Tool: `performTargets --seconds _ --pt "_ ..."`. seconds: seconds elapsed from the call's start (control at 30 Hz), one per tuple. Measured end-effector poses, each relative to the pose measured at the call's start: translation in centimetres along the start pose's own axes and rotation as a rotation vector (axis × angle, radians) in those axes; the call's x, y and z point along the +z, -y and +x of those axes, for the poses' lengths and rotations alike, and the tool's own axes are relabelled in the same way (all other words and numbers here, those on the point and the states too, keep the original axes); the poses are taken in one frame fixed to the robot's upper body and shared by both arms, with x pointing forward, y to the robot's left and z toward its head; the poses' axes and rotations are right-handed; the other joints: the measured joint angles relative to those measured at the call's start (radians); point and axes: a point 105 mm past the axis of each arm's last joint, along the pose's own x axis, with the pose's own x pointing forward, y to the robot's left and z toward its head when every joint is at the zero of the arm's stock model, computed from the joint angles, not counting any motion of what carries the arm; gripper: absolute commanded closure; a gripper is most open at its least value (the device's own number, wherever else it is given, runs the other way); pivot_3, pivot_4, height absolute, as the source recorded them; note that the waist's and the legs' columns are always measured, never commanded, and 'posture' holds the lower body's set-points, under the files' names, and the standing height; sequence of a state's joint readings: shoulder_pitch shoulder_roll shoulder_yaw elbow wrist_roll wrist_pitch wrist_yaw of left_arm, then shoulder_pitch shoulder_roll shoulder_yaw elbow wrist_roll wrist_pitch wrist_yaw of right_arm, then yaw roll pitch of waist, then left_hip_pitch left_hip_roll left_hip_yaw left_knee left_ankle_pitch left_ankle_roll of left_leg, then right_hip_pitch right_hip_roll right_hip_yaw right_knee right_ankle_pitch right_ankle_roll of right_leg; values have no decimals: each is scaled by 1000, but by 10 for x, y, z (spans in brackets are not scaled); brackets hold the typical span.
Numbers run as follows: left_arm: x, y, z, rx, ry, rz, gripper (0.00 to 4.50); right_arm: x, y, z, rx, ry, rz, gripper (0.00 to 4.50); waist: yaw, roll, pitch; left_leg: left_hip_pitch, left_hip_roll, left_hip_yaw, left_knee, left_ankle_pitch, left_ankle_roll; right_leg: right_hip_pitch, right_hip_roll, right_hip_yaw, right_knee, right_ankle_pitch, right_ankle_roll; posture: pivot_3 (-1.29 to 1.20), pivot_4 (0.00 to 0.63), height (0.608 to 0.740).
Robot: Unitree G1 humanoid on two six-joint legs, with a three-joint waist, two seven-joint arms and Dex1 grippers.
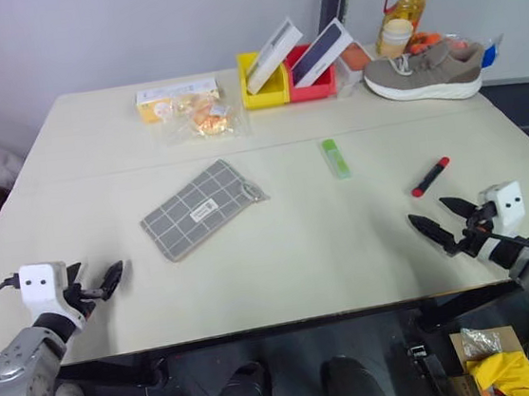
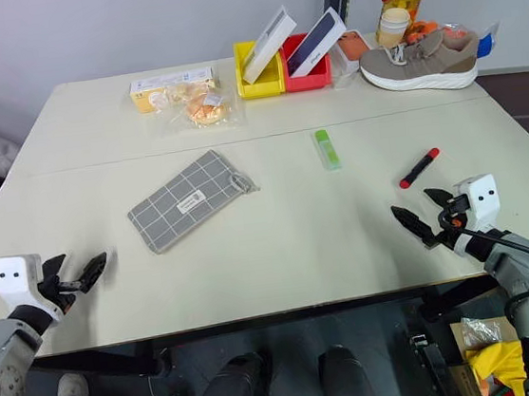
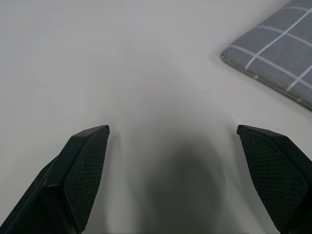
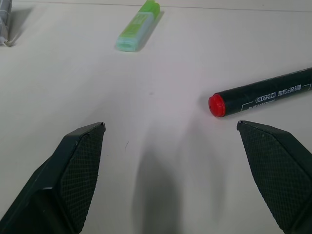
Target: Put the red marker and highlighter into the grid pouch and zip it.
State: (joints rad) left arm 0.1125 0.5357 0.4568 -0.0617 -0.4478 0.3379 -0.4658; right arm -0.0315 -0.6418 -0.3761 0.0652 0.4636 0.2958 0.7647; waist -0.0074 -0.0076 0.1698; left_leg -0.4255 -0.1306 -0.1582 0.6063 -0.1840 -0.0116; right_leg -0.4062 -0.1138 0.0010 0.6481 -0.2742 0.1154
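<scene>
Grey grid pouch (image 1: 200, 208) lies well inside table edges (image 1: 260, 325).

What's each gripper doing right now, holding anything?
Left gripper: open, empty, over bare table near the grid pouch.
Right gripper: open, empty, just short of the red marker.

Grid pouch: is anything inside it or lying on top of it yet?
Nothing lies on the grid pouch. The red marker and highlighter lie apart from it on the table. The pouch's fabric hides its inside.
</scene>
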Motion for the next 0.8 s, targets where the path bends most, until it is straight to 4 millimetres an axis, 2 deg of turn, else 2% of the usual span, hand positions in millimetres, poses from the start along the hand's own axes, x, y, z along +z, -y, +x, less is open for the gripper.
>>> performTargets --seconds 0.2,0.37,0.47,0.53,0.57,0.77,0.8 --pt "0 3 3 3 14 -24 25 2 -15 10 68 5 6 0 0 0 0 0 0 0 0 0 0 0 0 0 0 0 0 0 150 740" --pt "7 7 9 -2 45 -24 25 24 -46 33 185 76 -3 0 -3 0 0 0 0 0 0 0 0 0 0 0 0 0 0 0 150 740" --pt "6 15 13 -18 72 -48 25 39 -83 62 293 132 2 0 -6 0 0 0 1 0 0 1 1 -1 0 0 0 0 0 0 150 740" --pt "7 21 15 -36 80 -45 0 44 -105 77 349 147 -7 512 -3 0 0 0 0 0 -1 1 1 -1 0 0 0 0 0 0 150 740" --pt "6 22 16 -41 80 -41 0 47 -116 86 363 156 -14 916 -2 0 0 0 0 0 -1 1 1 -1 0 0 0 0 1 0 150 740" --pt "8 26 18 -68 88 -14 0 55 -159 137 376 137 -29 4050 -4 0 0 0 0 0 -1 1 1 -2 1 -1 1 2 2 0 150 740" --pt "10 27 19 -72 92 -10 0 55 -167 145 380 130 -28 4465 -5 0 0 0 0 0 -1 1 1 -3 1 -1 1 2 2 0 150 740"
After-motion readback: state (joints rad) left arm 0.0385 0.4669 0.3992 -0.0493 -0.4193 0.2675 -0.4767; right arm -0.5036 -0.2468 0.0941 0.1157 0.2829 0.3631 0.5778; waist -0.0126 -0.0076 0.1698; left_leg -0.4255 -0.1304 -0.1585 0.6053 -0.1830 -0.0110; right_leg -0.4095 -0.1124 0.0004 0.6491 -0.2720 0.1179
